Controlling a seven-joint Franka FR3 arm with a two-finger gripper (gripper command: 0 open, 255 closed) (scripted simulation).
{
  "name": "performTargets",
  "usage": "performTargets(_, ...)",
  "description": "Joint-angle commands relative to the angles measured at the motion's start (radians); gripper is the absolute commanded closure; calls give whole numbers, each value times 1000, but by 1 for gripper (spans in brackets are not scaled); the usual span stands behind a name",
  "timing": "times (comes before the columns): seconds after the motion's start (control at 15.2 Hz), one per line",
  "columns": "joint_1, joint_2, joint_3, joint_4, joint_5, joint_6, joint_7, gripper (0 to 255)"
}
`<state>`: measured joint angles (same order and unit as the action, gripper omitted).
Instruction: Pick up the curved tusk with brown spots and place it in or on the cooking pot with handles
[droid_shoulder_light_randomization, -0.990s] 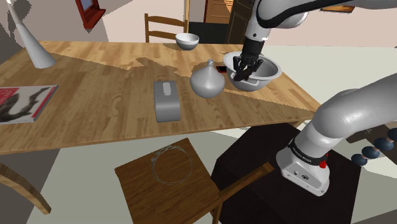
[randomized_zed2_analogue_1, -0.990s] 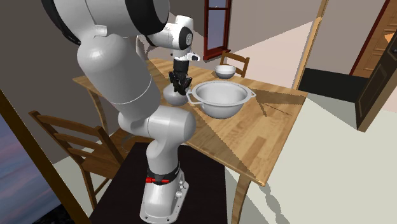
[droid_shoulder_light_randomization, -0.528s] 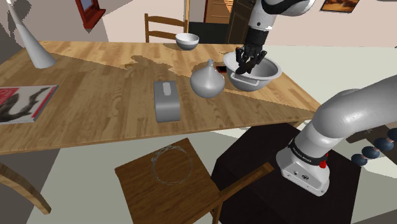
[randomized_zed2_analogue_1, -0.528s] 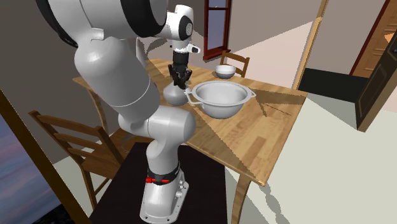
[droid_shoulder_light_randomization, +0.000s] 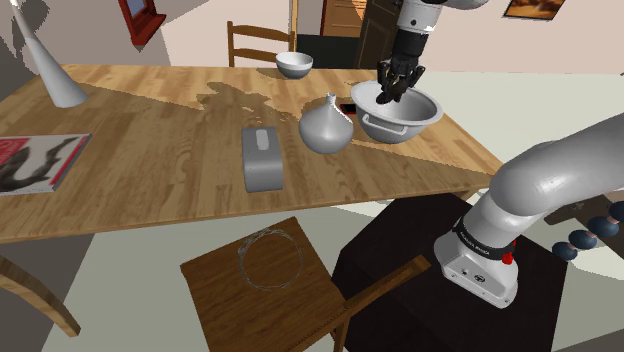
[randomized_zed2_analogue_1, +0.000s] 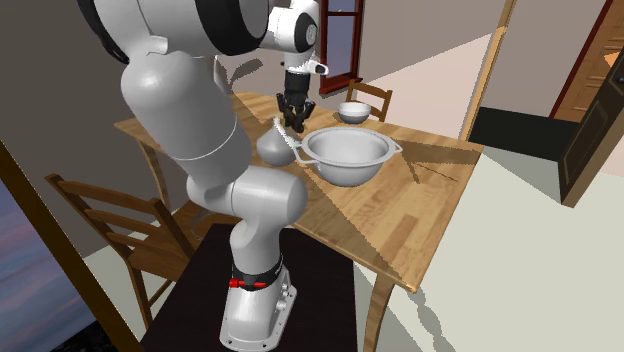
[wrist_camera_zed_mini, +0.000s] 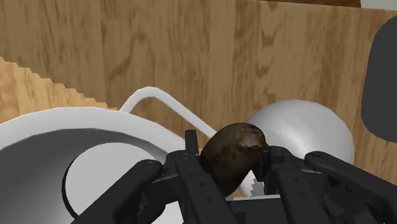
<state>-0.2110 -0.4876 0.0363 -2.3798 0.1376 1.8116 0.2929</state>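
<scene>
I had the tusk (wrist_camera_zed_mini: 236, 151) over the cooking pot (wrist_camera_zed_mini: 39, 130)
The gripper (wrist_camera_zed_mini: 230, 160) pinched it, lengthwise along the fingers; the bowl lay below, off to one finger's side.

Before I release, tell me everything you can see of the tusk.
The tusk looks dark brown, mottled with paler flecks, with a matte, rough-looking surface. A rounded, blunt end faces the wrist camera; the rest, and its curve, is hidden behind the black fingers, which clasp it on both sides. Nothing else touches it. The gripper holds it in the air above the pot, over the rim on the handle side, next to the grey vase.
</scene>
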Motion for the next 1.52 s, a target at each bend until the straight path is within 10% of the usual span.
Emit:
performTargets(0.0, -18, 38, -30, 30, -19, 2, -40, 255)
performTargets(0.79, -116, 361, -201, 360, -70, -27, -290, 255)
performTargets(1.45, -117, 391, -202, 256, -63, 105, -304, 255)
